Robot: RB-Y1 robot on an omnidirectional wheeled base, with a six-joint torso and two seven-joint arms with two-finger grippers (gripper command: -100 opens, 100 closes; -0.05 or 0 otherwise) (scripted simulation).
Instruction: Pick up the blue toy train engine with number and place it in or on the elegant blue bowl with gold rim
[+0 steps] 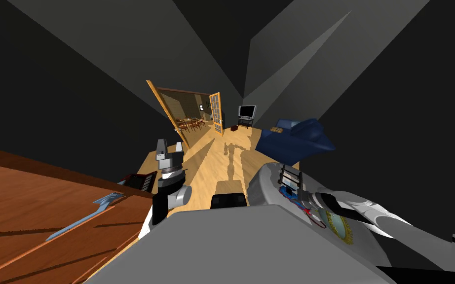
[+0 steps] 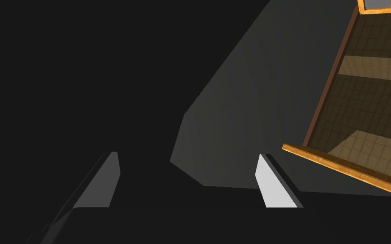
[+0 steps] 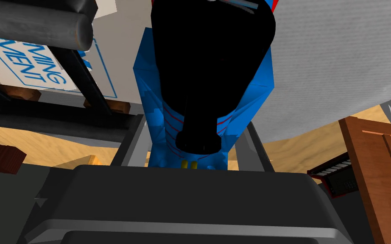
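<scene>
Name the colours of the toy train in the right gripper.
The toy train is blue with red lines and a black section; clearest in right wrist view.

Dark grey walls (image 1: 98,59) | pale wood floor (image 1: 207,167) | far end: orange-framed glazed door (image 1: 216,114) open onto dining table (image 1: 190,122) with chairs | television (image 1: 246,111) on stand beside door | blue sofa (image 1: 298,138) right | brown wooden furniture (image 1: 29,217) left

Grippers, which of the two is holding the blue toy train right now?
The right gripper: its fingers press the sides of the blue toy train. The left gripper stands open with nothing between its fingers.
</scene>
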